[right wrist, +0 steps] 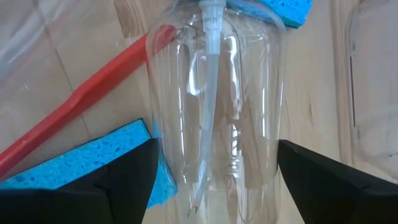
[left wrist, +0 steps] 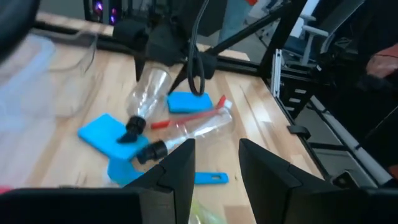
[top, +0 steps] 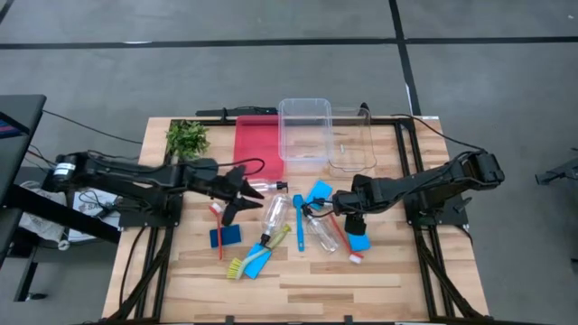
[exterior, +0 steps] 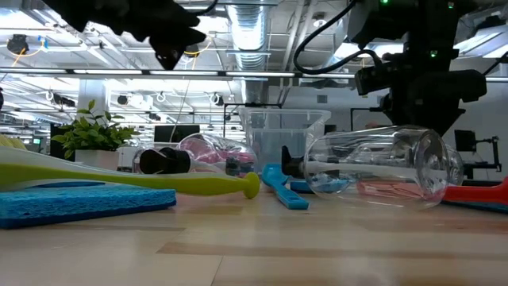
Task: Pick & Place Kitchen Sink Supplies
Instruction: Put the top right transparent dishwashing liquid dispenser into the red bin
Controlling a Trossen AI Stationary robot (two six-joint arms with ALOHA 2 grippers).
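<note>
**Right gripper straddling a clear bottle at centre right**

Right gripper (top: 341, 204), centre right of the overhead frame: fingers spread wide either side of a clear plastic bottle (right wrist: 214, 99), lying on its side, not yet clamped. Seen close in the right wrist view: pump tube running down inside the bottle, a red brush handle (right wrist: 81, 93) slanting off to lower left, a blue sponge (right wrist: 74, 165) touching the bottle at lower left.

Left gripper (top: 237, 191), left of centre overhead, raised over the table with fingers part open and nothing between them.

Farther out, mid-table: more clear bottles with black caps, a blue brush (top: 298, 221), a yellow-green brush (top: 257, 253), further blue sponges. Toward the top edge: red tray (top: 257, 140), clear plastic bin (top: 305, 126), leafy plant (top: 187, 137).

Probably light and empty, thin-walled, smooth and rounded; likely to flex under a hard squeeze and to roll or slip. Best taken across the middle of the body, gently.

No readable label, brand or writing anywhere.
</note>
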